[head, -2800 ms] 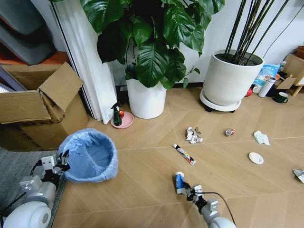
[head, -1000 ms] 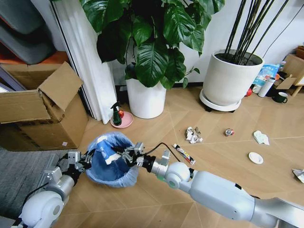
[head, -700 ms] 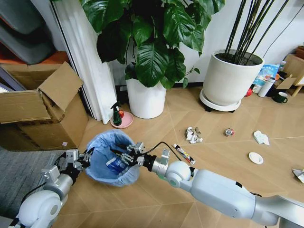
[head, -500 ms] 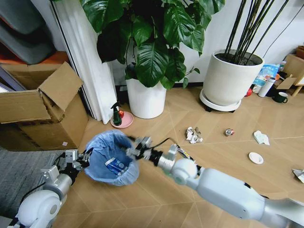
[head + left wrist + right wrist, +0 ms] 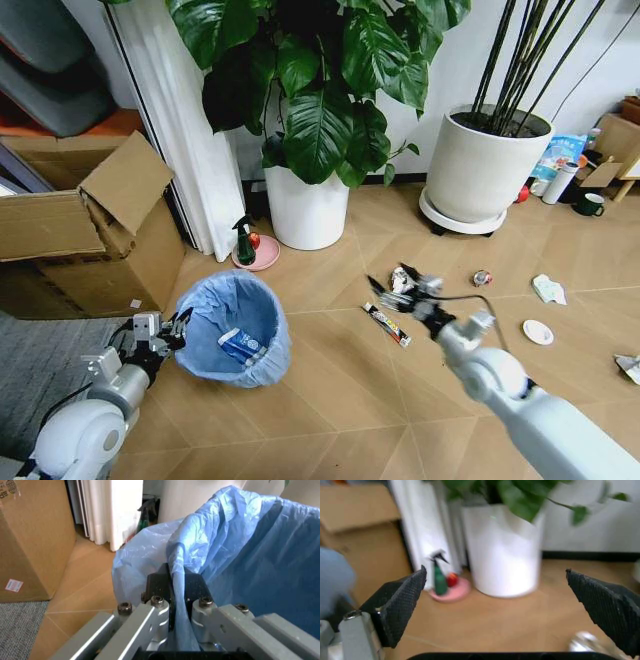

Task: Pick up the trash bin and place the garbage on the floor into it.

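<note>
**One packet in the bin, the rest waiting on the boards**

The light brown chevron-patterned wooden floor [image 5: 330, 400] carries everything here. The small round dark trash bin with its crinkly light-blue bag [image 5: 235, 330] sits near the cardboard box [image 5: 90, 235], and the left gripper [image 5: 160, 330] has its fingers clamped on the bag-covered rim, which looks meant to steady the mouth and keep it facing the litter. A blue-white packet [image 5: 243, 346] lies inside.

The right gripper [image 5: 405, 283] passes above the crumpled silvery-white paper wad [image 5: 403, 283], fingers spread wide and empty, swinging away from the bin. Just beside lies the thin printed stick wrapper [image 5: 386, 324]. Farther off are the white round lid [image 5: 538, 332], a crumpled white tissue [image 5: 549, 289] and a tiny red-silver piece [image 5: 483, 277], all well apart from the bin.
</note>
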Available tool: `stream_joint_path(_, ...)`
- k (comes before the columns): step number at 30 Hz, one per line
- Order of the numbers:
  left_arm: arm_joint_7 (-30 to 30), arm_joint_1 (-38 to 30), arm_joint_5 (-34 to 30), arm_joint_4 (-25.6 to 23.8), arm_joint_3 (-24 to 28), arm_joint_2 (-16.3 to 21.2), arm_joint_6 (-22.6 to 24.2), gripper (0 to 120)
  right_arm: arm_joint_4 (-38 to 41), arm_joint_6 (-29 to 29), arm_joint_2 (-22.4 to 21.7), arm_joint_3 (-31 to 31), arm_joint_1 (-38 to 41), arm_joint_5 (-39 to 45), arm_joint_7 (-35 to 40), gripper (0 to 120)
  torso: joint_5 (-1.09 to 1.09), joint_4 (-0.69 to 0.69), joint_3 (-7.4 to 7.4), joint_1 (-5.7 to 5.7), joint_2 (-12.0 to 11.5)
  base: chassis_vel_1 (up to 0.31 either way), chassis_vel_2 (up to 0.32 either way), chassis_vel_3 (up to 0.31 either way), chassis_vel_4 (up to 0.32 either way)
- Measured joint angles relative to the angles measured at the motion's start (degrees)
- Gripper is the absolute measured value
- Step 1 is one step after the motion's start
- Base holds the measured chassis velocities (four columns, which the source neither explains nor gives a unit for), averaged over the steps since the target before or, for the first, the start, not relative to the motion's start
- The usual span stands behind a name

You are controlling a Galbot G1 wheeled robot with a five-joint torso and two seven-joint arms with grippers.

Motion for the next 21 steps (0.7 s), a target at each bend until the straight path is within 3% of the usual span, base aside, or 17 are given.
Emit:
stream_joint_path(9, 0.0, 0.2, 0.0, -0.2, -0.5, -0.5, 0.0, 1, -6.6, 0.3, 0.8, 10.8, -7.3, -4.4, -3.5, 100, -0.01, 0.01, 0.00, 0.00, 0.0, 0.000, 0.000, 0.000, 0.000)
stream_joint_path(14, 0.0, 0.7, 0.9, -0.3, -0.7, -2.5, -0.1, 1, -14.0, 4.5, 5.1, 14.6, -7.7, -9.5, -3.4, 100, -0.02, 0.02, 0.00, 0.00, 0.0, 0.000, 0.000, 0.000, 0.000)
stream_joint_path(21, 0.2, 0.7, 1.6, 0.3, -1.3, -3.6, -0.4, 1, -15.7, 5.1, 9.4, 20.2, -9.7, -9.9, -4.3, 100, -0.02, 0.02, 0.00, 0.00, 0.0, 0.000, 0.000, 0.000, 0.000)
